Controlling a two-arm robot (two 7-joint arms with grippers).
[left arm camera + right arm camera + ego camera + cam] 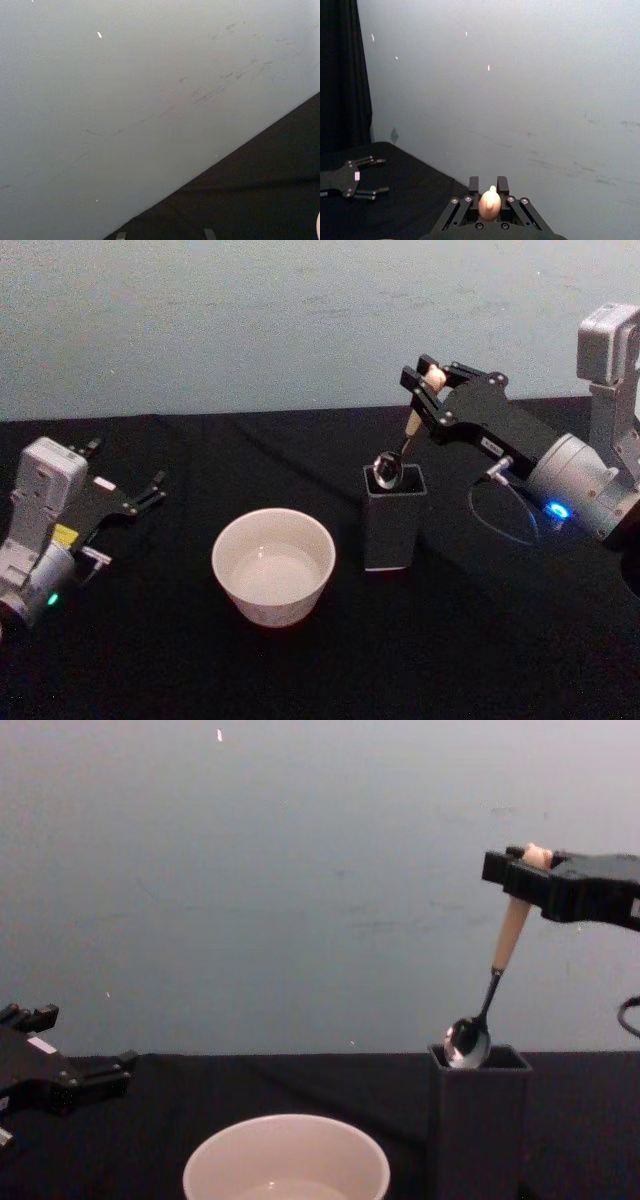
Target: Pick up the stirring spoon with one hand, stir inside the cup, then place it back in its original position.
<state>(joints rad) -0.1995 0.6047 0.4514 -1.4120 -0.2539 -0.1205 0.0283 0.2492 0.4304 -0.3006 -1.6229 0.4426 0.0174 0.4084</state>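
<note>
right hand (431, 380) pinches the stirring spoon (510, 935) by its knob end, bowl hanging right at the mouth of the holder (392, 515), 3 o'clock from the cup (270, 605). i'd lift straight up till the bowl clears the rim, then swing toward 9. left hand (125, 468) hangs wide open above the surface, way out at 9.

Stirring spoon (497, 970) hangs tilted, beige handle up, shiny bowl right at the open mouth of the tall dark grey holder (478, 1120); wide cream cup (287, 1160) stands upright just left of it, on the black surface (500, 640)
</note>
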